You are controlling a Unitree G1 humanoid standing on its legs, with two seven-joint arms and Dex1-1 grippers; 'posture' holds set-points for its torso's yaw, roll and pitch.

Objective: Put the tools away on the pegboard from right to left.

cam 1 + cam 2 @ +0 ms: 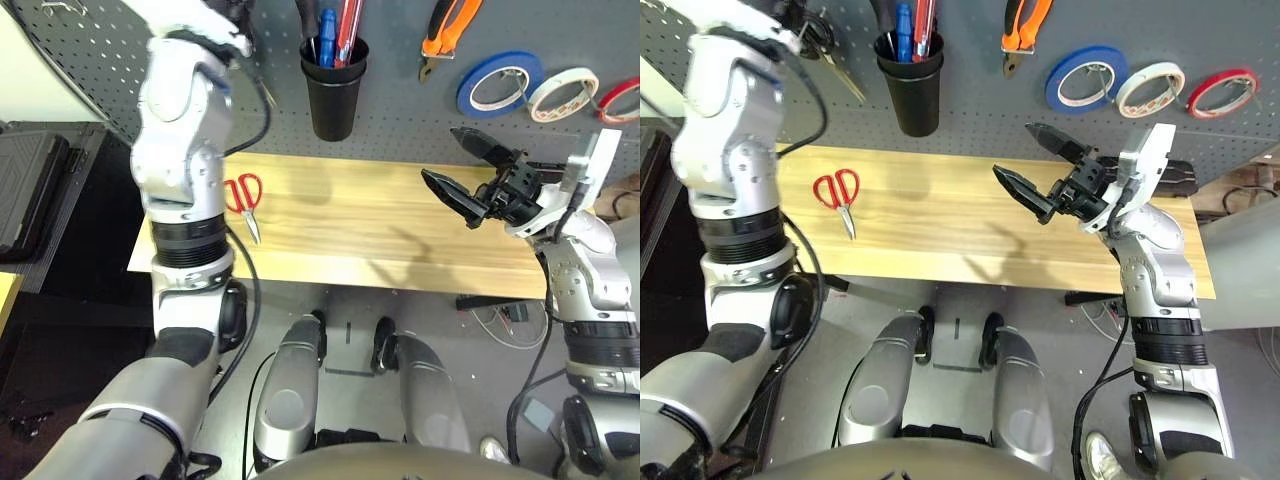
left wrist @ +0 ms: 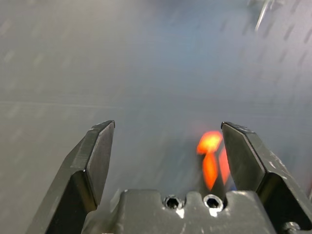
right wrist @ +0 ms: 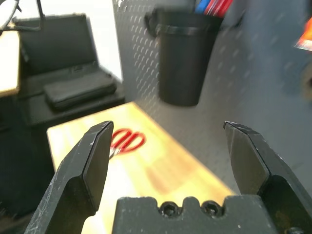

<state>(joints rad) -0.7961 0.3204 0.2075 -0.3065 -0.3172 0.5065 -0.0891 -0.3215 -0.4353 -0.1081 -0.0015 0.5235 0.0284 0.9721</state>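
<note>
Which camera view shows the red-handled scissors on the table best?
The right eye view: the red-handled scissors lie fully in sight on the wooden table. In the left eye view the left arm covers part of the handles. The right wrist view shows them blurred, behind a finger.

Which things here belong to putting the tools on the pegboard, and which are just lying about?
Part of the job:
red-handled scissors
orange-handled pliers
screwdriver
black cup
pegboard

Just there:
blue tape ring
white tape ring
red tape ring
black case
</note>
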